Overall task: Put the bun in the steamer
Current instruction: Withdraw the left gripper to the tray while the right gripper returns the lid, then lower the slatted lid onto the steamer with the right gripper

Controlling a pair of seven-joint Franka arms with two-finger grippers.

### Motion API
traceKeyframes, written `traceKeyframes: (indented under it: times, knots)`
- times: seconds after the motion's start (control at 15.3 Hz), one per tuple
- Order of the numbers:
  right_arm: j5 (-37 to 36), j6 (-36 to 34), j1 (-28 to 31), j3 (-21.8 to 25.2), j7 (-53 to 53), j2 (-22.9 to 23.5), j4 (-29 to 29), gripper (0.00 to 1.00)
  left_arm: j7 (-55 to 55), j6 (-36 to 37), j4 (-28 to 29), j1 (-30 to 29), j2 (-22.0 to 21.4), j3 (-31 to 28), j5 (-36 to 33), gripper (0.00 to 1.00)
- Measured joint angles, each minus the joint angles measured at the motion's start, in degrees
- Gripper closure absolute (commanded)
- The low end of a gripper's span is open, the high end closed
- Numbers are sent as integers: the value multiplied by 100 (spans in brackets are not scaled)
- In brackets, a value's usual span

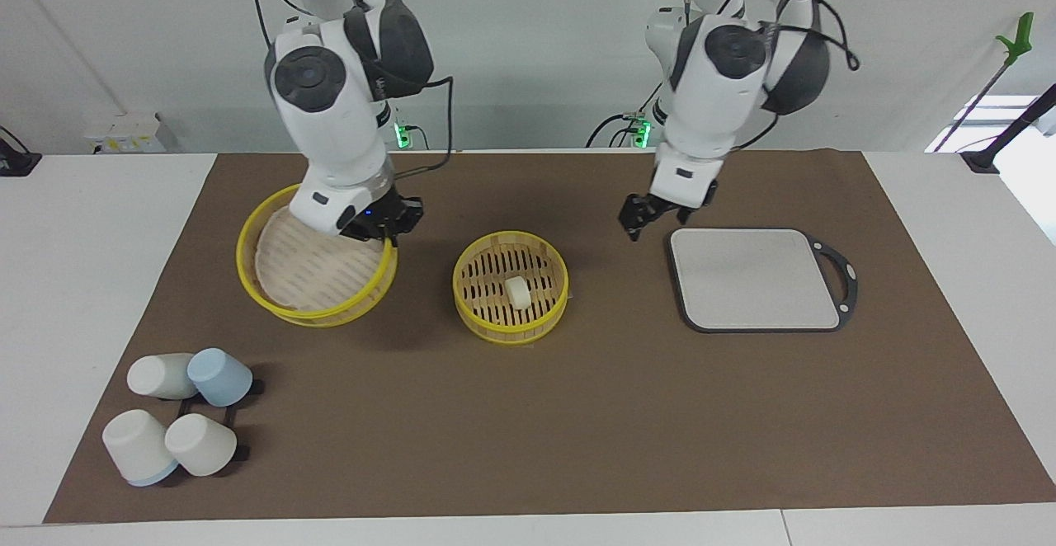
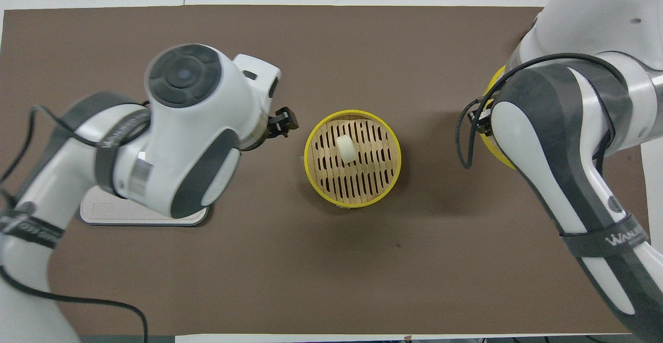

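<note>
Already resting in the steamer (image 1: 511,288): bun (image 1: 516,292). Lid (image 1: 313,270) grasped by right gripper (image 1: 388,224), beside the basket; left gripper (image 1: 652,214) empty, wide open.

You have one bun (image 1: 516,291) lying in one steamer (image 1: 511,326), and one lid (image 1: 311,270) toward the right arm's end of the surface (image 1: 528,430). You have one grey board (image 1: 755,279) toward the left arm's end. Count four cups (image 1: 177,424) in a cluster: three pale ones and one blue. Two grippers are in view, the left gripper (image 1: 646,222) and the right gripper (image 1: 394,220). One brown mat (image 1: 577,414) covers the surface.
</note>
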State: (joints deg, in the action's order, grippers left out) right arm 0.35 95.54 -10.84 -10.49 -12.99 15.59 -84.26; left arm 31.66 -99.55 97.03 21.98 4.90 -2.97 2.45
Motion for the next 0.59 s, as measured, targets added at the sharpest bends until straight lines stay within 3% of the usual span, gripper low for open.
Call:
traceKeyframes:
  times: [0.33,0.59]
  knots:
    - [1,1793,-1545,-25,-2064,444,-198,100,-2387,609,11,-1330,-389,-49,0,0]
    - [-258,2504,-1880,-8,-2506,1069,-254,100,-3146,863,13,-1661,-566,-49,-64,0]
